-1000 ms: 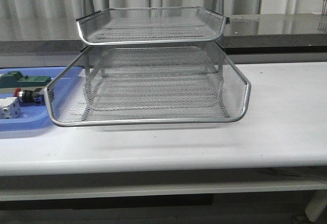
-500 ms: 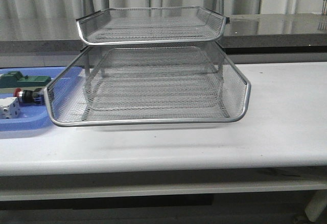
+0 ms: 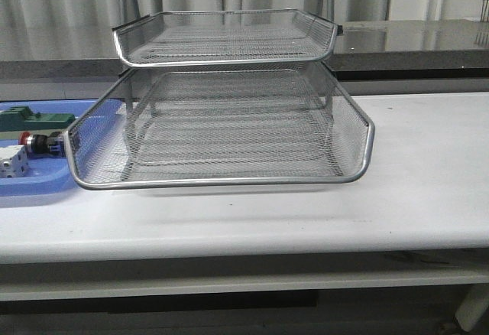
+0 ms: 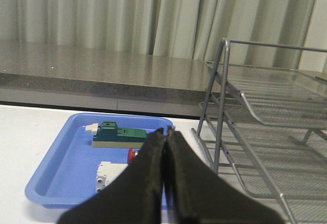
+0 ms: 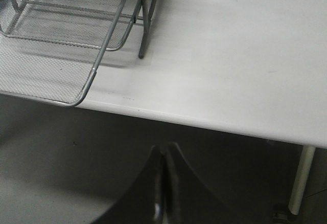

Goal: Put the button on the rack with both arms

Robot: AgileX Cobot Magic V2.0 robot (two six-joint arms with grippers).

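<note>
The button [image 3: 42, 144] lies on its side in the blue tray [image 3: 46, 186] at the table's left; only its red head [image 4: 132, 155] shows past my left fingers. The silver mesh rack [image 3: 229, 121] stands mid-table, its lower tray pulled forward. My left gripper [image 4: 165, 132] is shut on nothing and is held level in front of the blue tray [image 4: 56, 162], short of the button, with the rack [image 4: 265, 132] beside it. My right gripper [image 5: 164, 147] is shut and empty, out past the table's front edge [image 5: 204, 121], near the rack's lower tray corner [image 5: 76, 98]. Neither gripper shows in the front view.
A green block [image 3: 34, 118] and a white cube [image 3: 14, 163] share the blue tray with the button; in the left wrist view the green block [image 4: 120, 134] and the white cube [image 4: 108, 173] flank it. A grey counter [image 3: 428, 40] runs behind the white table [image 3: 428, 167].
The front-left corner of the rack's lower tray sits very slightly further left than a second ago. Nothing else differs.
</note>
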